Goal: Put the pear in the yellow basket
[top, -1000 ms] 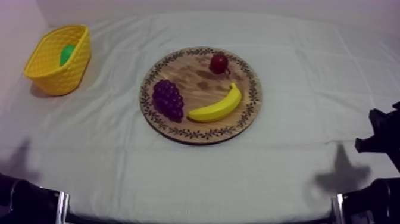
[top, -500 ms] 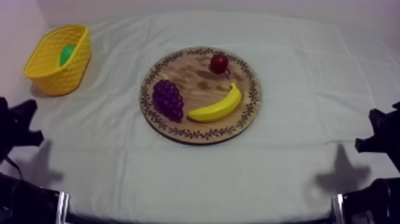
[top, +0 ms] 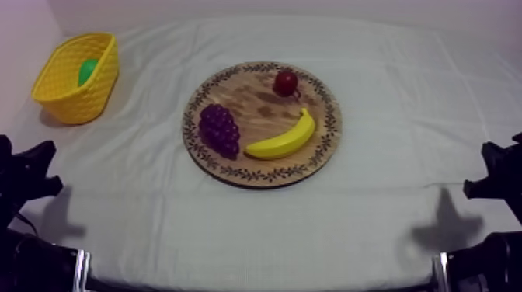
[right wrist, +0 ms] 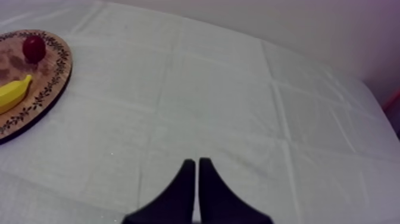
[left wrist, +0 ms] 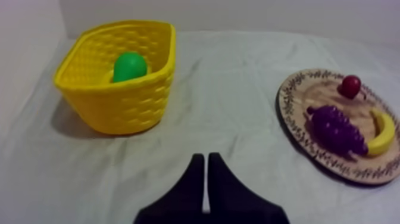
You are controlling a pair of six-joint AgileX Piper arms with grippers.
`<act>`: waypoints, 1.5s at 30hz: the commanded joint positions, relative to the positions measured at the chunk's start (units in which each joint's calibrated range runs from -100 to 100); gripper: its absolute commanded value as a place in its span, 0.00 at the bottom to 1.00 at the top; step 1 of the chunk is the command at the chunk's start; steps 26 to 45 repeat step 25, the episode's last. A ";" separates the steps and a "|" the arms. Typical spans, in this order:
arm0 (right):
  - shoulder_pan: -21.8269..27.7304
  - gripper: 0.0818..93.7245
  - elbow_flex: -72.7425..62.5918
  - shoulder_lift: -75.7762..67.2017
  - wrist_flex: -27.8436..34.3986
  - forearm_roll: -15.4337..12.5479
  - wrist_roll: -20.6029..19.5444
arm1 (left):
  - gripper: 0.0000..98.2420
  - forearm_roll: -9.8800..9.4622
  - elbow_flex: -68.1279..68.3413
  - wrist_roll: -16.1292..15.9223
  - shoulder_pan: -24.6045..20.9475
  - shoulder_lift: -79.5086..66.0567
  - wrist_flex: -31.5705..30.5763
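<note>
The pear (left wrist: 129, 67) is lying inside the yellow basket (left wrist: 119, 107), ahead of the left gripper (left wrist: 206, 159) and a little to its left, well apart from the fingertips. That pincer is holding its two black fingers pressed together in a narrow wedge, gripping nothing. The right gripper (right wrist: 194, 162) is doing the same over bare cloth (right wrist: 238, 107), with the wooden board (right wrist: 58, 71) far ahead to its left.

Judging by this, the placing is looking complete, and what is remaining is parking the arm. That is best done by keeping the closed fingers clear of the basket wall and off the cloth, so that nothing is getting dragged.

The basket wall is hiding the pear's lower half, so I cannot tell whether it is sitting flat or leaning against the side. Ahead and right of the left pincer, the grapes (left wrist: 336, 129) and small red fruit (left wrist: 350, 86) are showing whole. In the right wrist view the board and the banana (right wrist: 13, 94) are being cut off.
</note>
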 commanded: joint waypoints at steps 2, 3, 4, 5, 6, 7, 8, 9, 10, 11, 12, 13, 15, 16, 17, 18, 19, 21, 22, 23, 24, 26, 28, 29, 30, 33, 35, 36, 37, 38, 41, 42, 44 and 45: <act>-0.02 0.00 -0.01 -0.01 0.00 0.00 -0.02 | 0.00 -0.04 0.06 3.73 0.00 0.02 0.07; -0.02 0.00 -0.01 -0.01 0.00 0.00 -0.03 | 0.00 -0.04 0.06 3.84 0.01 0.02 0.08; -0.02 0.00 -0.01 -0.01 0.00 0.00 -0.04 | 0.00 -0.04 0.06 3.87 0.01 0.01 0.08; -0.02 0.00 -0.01 -0.01 0.00 0.00 -0.04 | 0.00 -0.04 0.06 3.84 0.01 0.01 0.08; -0.02 0.00 -0.01 -0.01 0.00 0.00 -0.05 | 0.00 -0.04 0.06 3.79 0.01 0.01 0.08; -0.02 0.00 -0.01 -0.01 0.00 0.00 -0.05 | 0.00 -0.04 0.06 3.73 0.01 0.00 0.08; -0.02 0.00 -0.01 -0.01 0.00 0.00 -0.05 | 0.00 -0.04 0.06 3.68 0.01 0.00 0.08; -0.02 0.00 -0.01 -0.01 0.00 0.00 -0.05 | 0.00 -0.04 0.06 3.65 0.01 0.00 0.08; -0.02 0.00 -0.01 -0.01 0.00 0.00 -0.05 | 0.00 -0.04 0.06 3.62 0.01 0.00 0.08; -0.02 0.00 -0.01 -0.01 0.00 0.00 -0.05 | 0.00 -0.04 0.06 3.61 0.01 0.00 0.08; -0.02 0.00 -0.01 -0.01 0.00 0.00 -0.05 | 0.00 -0.04 0.06 3.59 0.01 0.00 0.08; -0.02 0.00 -0.01 -0.01 0.00 0.00 -0.05 | 0.00 -0.04 0.06 3.58 0.01 0.00 0.08; -0.02 0.00 -0.01 -0.01 0.00 0.00 -0.05 | 0.00 -0.04 0.06 3.57 0.01 0.00 0.08; -0.02 0.00 -0.01 -0.01 0.00 0.00 -0.05 | 0.00 -0.04 0.06 3.57 0.01 0.00 0.08; -0.02 0.00 -0.01 -0.01 0.00 0.00 -0.05 | 0.00 -0.04 0.06 3.57 0.01 0.00 0.08; -0.02 0.00 -0.01 -0.01 0.00 0.00 -0.05 | 0.00 -0.04 0.06 3.57 0.01 0.00 0.08; -0.02 0.00 -0.01 -0.01 0.00 0.00 -0.05 | 0.00 -0.04 0.06 3.57 0.01 0.00 0.08; -0.02 0.00 -0.01 -0.01 0.00 0.00 -0.05 | 0.00 -0.04 0.06 3.57 0.01 0.00 0.08; -0.02 0.00 -0.01 -0.01 0.00 0.00 -0.05 | 0.00 -0.04 0.06 3.57 0.01 0.00 0.08; -0.02 0.00 -0.01 -0.01 0.00 0.00 -0.05 | 0.00 -0.04 0.06 3.57 0.01 0.00 0.08; -0.02 0.00 -0.01 -0.01 0.00 0.00 -0.05 | 0.00 -0.04 0.06 3.57 0.01 0.00 0.08; -0.02 0.00 -0.01 -0.01 0.00 0.00 -0.05 | 0.00 -0.04 0.06 3.57 0.01 0.00 0.08; -0.02 0.00 -0.01 -0.01 0.00 0.00 -0.05 | 0.00 -0.04 0.06 3.57 0.01 0.00 0.08; -0.02 0.00 -0.01 -0.01 0.00 0.00 -0.05 | 0.00 -0.04 0.06 3.57 0.01 0.00 0.08; -0.02 0.00 -0.01 -0.01 0.00 0.00 -0.05 | 0.00 -0.04 0.06 3.57 0.01 0.00 0.08; -0.02 0.00 -0.01 -0.01 0.00 0.00 -0.05 | 0.00 -0.04 0.06 3.57 0.01 0.00 0.08; -0.02 0.00 -0.01 -0.01 0.00 0.00 -0.05 | 0.00 -0.04 0.06 3.57 0.01 0.00 0.08; -0.02 0.00 -0.01 -0.01 0.00 0.00 -0.05 | 0.00 -0.04 0.06 3.57 0.01 0.00 0.08; -0.02 0.00 -0.01 -0.01 0.00 0.00 -0.05 | 0.00 -0.04 0.06 3.57 0.01 0.00 0.08; -0.02 0.00 -0.01 -0.01 0.00 0.00 -0.05 | 0.00 -0.04 0.06 3.57 0.01 0.00 0.08; -0.02 0.00 -0.01 -0.01 0.00 0.00 -0.05 | 0.00 -0.04 0.06 3.57 0.01 0.00 0.08; -0.02 0.00 -0.01 -0.01 0.00 0.00 -0.05 | 0.00 -0.04 0.06 3.57 0.01 0.00 0.08; -0.02 0.00 -0.01 -0.01 0.00 0.00 -0.05 | 0.00 -0.04 0.06 3.57 0.01 0.00 0.08; -0.02 0.00 -0.01 -0.01 0.00 0.00 -0.05 | 0.00 -0.04 0.06 3.57 0.01 0.00 0.08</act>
